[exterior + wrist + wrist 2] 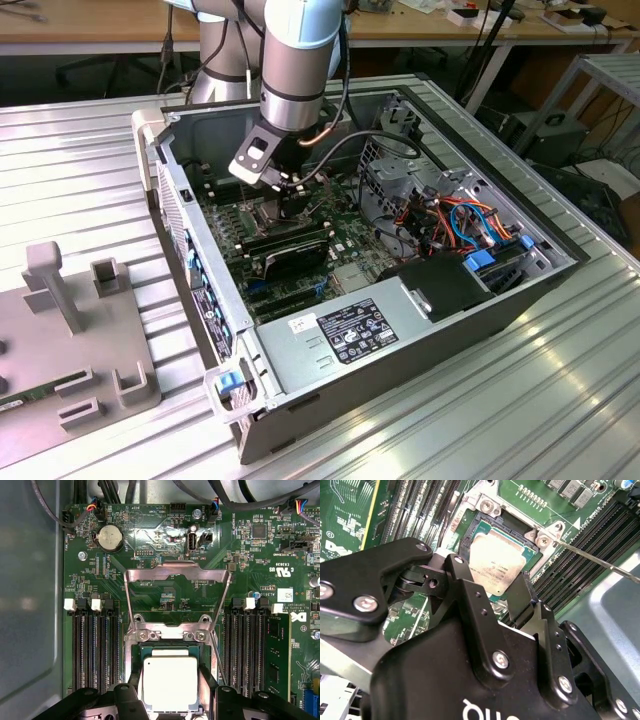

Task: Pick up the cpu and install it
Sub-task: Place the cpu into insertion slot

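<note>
The fingers (pixel 519 592) are gripping the cpu (pixel 495 562) by two opposite edges, one on each side, so the chip is lying flat between them directly over the open socket (pixel 490 526), upper middle in the exterior view.
</note>
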Motion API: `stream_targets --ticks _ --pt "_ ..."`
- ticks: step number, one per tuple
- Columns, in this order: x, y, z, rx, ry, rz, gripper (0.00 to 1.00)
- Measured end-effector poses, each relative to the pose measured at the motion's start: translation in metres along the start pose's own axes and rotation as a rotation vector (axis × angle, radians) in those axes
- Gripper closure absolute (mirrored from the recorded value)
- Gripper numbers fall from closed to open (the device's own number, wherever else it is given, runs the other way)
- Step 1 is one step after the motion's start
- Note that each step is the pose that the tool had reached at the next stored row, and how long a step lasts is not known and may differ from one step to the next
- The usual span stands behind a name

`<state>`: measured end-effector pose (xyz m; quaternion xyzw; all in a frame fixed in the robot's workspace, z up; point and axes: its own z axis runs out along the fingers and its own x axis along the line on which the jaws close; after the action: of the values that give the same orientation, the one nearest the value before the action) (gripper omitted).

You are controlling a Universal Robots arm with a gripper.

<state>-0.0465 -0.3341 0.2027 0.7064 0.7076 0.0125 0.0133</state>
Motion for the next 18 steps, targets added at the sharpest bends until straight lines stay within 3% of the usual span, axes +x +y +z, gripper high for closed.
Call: stream_targets --ticks 3,18 --pt "0.0000 -0.0001 0.0002 0.0113 0.0000 0.000 0.46" --pt "-0.0001 0.0009 0.0008 0.0131 0.0000 0.000 0.46"
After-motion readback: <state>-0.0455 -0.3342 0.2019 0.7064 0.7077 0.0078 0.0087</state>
